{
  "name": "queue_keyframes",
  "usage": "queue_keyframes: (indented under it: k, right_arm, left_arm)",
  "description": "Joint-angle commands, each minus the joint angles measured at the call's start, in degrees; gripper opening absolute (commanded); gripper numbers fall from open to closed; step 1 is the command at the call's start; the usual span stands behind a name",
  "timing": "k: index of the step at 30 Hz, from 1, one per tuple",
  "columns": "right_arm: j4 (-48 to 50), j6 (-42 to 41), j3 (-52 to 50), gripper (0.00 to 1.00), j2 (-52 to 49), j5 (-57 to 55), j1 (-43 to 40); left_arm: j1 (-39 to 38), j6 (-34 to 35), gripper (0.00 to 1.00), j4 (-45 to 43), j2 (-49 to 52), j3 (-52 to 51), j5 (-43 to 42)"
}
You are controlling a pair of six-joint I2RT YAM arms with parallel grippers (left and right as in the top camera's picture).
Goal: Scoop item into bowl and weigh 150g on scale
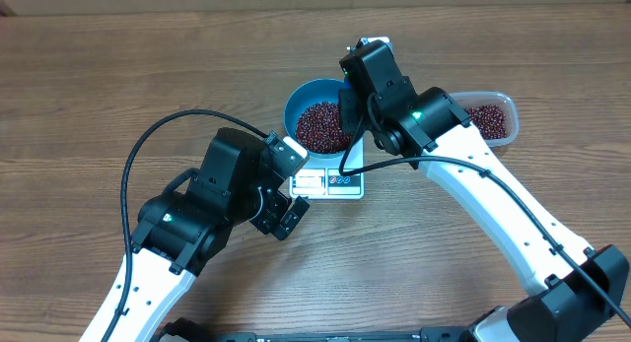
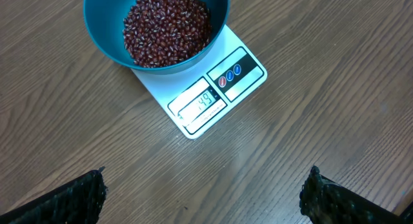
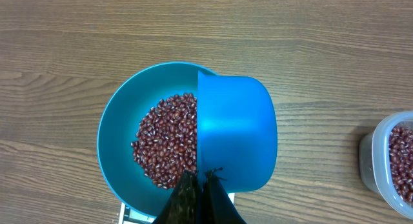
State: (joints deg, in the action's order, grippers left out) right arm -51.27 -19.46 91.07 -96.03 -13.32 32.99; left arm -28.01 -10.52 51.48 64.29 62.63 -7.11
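Observation:
The teal bowl (image 1: 296, 101) stands on the white scale (image 1: 330, 182) and holds a heap of dark red-brown beans (image 1: 323, 125). From the left wrist, the bowl (image 2: 103, 37), the beans (image 2: 166, 27) and the scale (image 2: 242, 75) all show, and the display reads 149. My right gripper (image 3: 201, 175) is shut on the bright-blue scoop (image 3: 235, 130), which hangs tipped over the right half of the bowl (image 3: 119, 127); its handle is hidden between the fingers. My left gripper (image 2: 205, 185) is open and holds nothing, over the bare table in front of the scale.
A clear plastic tub (image 1: 493, 120) with more beans sits to the right of the bowl, seen also at the right edge of the right wrist view as the tub (image 3: 393, 159). Black cables loop over both arms. Wooden tabletop lies all around.

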Motion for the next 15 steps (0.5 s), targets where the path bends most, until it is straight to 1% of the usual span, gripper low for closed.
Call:
queue_keyframes:
  k: [1, 15]
  right_arm:
    - [0.2, -0.3, 1.5, 0.04, -0.2, 0.0, -0.2]
    - [0.2, -0.3, 1.5, 0.04, -0.2, 1.2, -0.5]
  left_arm:
    - [0.3, -0.7, 0.99, -0.1, 0.2, 0.9, -0.9]
    - [0.3, -0.7, 1.0, -0.1, 0.2, 0.9, -0.8]
